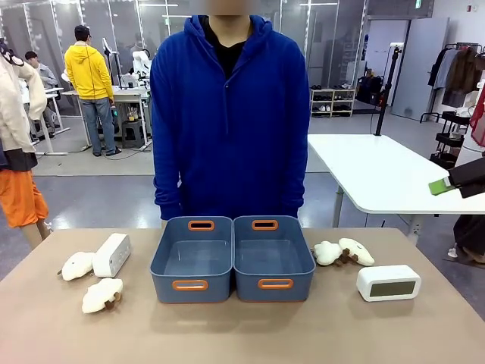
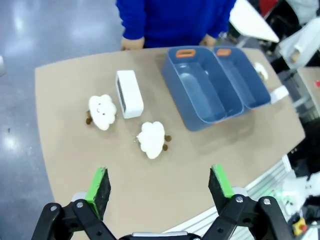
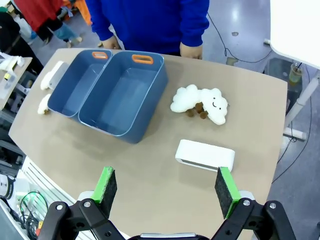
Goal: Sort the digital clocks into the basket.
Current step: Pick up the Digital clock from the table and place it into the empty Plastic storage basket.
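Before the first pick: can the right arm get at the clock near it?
Probably yes: its open tool is raised, facing the clock, nothing lying between; the plush toys lie apart.

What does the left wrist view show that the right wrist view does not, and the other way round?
Left wrist view: the open left gripper, and in full one digital clock beside two separate plush toys. Right wrist view: the open right gripper, and in full the other digital clock near two touching plush toys. Both: the two empty baskets side by side, the tan table, the person's blue sleeves.
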